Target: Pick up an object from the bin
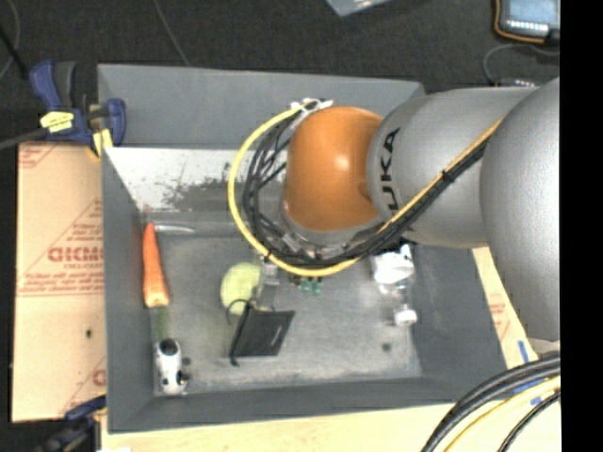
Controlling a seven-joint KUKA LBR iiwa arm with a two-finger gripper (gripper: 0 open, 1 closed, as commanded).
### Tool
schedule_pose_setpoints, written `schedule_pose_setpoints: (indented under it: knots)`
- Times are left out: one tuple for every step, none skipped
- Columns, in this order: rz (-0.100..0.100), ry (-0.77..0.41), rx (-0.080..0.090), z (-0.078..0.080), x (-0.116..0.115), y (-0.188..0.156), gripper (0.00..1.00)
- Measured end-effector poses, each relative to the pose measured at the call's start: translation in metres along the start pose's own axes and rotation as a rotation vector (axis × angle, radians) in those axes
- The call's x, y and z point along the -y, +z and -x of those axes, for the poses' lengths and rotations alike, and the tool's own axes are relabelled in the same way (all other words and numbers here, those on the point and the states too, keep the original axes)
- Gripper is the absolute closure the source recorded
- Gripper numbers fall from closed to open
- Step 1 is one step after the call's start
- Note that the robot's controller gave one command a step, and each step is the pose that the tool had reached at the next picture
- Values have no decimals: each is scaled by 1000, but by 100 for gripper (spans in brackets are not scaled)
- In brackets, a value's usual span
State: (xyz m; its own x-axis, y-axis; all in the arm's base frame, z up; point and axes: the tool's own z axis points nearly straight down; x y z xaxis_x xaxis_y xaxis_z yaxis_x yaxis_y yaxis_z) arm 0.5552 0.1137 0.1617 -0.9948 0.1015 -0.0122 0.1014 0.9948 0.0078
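nearest me, a small white-and-black gadget (pixel 168 363) is tucked into the bin's (pixel 283 394) front left corner, awkward to get at. next comes the flat black pad (pixel 262 334), its corner touching the yellow-green ball (pixel 240 285). my gripper (pixel 270 279) hangs just beside that ball under the orange cover (pixel 325 168); i cannot tell how wide it stands. the ball looks like the likeliest pick. the carrot (pixel 154 266) hugs the left wall, and the white bits (pixel 391 266) lie to the right, with bare floor around them.

The big grey arm (pixel 471 177) over the bin (pixel 127 281) had black letters printed on it. They read "UKA". The letters stood sideways on the arm, just beside its round orange cover (pixel 325 168). Those three letters were all that could be read on the arm.
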Motion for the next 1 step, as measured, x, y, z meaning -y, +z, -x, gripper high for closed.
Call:
schedule_pose_setpoints:
  knots:
    - [0, 1, 0, 0, 0, 0, 100]
